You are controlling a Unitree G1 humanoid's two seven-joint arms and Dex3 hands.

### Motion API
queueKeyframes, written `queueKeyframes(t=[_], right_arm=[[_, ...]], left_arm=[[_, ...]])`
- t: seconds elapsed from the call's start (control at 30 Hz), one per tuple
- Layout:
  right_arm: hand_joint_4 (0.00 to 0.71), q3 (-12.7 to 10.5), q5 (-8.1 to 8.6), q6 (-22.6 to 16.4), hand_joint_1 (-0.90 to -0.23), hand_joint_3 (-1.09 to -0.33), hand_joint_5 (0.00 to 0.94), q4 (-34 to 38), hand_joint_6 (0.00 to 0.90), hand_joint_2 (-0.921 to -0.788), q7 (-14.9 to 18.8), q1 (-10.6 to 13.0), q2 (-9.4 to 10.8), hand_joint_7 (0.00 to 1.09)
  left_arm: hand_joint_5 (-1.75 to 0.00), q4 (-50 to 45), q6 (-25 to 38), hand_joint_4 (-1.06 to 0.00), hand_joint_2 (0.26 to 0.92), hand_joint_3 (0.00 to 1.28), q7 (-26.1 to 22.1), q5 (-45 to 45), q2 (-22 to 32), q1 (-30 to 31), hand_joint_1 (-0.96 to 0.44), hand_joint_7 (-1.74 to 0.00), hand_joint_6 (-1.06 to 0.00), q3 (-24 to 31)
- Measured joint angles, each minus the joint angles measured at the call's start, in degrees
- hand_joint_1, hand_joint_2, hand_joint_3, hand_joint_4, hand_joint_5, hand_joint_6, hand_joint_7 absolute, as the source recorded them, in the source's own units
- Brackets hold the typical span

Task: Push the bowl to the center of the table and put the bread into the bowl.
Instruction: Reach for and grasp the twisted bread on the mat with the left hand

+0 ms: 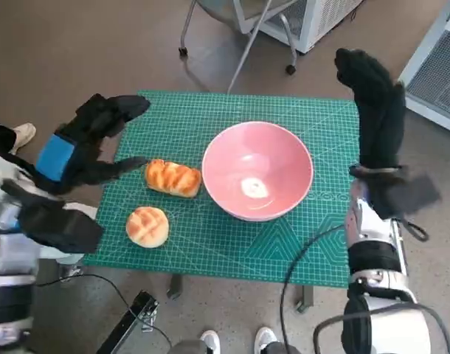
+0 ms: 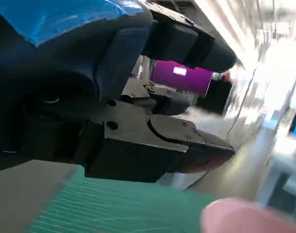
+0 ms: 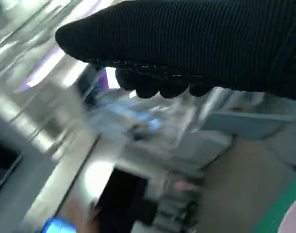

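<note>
Golden oblong bread loaf (image 1: 173, 178) looks soft, light: grasp across its middle. Left robot hand (image 1: 85, 147) released, empty; right robot hand (image 1: 374, 103) released, raised.

round bun (image 1: 147, 226) beside long loaf (image 1: 173, 178), loaf touching bowl (image 1: 299, 192)

Small table (image 1: 328, 254) sits mid-frame in the head view, top covered by a green gridded cutting mat (image 1: 232, 251). On the mat: pink bowl (image 1: 257, 171), upright, just right of centre; elongated bread loaf (image 1: 173, 178) just left of the bowl, close to its rim; round bun (image 1: 147, 226) at lower left, near the loaf but apart from it.
</note>
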Motion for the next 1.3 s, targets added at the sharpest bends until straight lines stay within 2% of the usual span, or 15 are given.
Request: queueKeyframes(t=[0.13,0.3,0.5,0.7,0.9,1.3], right_arm=[[0.382,0.8,0.59,-0.8,-0.577,-0.781,0.064,-3.8,0.07,-0.921,2.0,2.5,-0.1,0.78],[0.376,1.5,0.63,-1.3,-0.572,-0.779,0.058,-7.2,0.066,-0.921,2.4,4.6,-0.2,0.78],[0.371,1.8,0.58,-1.3,-0.565,-0.781,0.052,-9.5,0.064,-0.921,2.4,5.8,-0.3,0.78],[0.364,2.2,0.51,-0.8,-0.559,-0.782,0.045,-10.8,0.061,-0.921,2.2,6.3,-0.4,0.79],[0.36,2.6,0.11,-0.5,-0.556,-0.793,0.04,-11.1,0.052,-0.921,1.8,6.4,-0.6,0.81],[0.355,3.3,0.04,0.1,-0.553,-0.802,0.035,-11.5,0.042,-0.921,1.4,6.7,-0.9,0.83]], left_arm=[[-0.05,2.5,-1.7,-0.45,0.817,0.0,-2.5,1.5,2.6,-2.5,-0.14,-0.35,-0.48,-2.2],[-0.03,6.6,-5.0,-0.46,0.781,0.0,-4.0,4.1,4.4,-5.8,-0.15,-0.29,-0.53,-5.8],[-0.01,11.9,-8.9,-0.47,0.747,0.0,-4.2,9.9,5.3,-10.3,-0.17,-0.18,-0.57,-11.1],[0.0,16.0,-10.2,-0.47,0.734,0.0,-4.3,16.3,5.5,-15.0,-0.19,-0.13,-0.58,-16.5],[0.0,18.6,-9.4,-0.46,0.734,0.0,-4.4,20.9,5.3,-18.8,-0.22,-0.1,-0.57,-20.3],[0.0,23.7,-1.8,-0.45,0.746,0.0,-3.5,30.3,1.9,-23.4,-0.26,-0.05,-0.57,-27.6]])
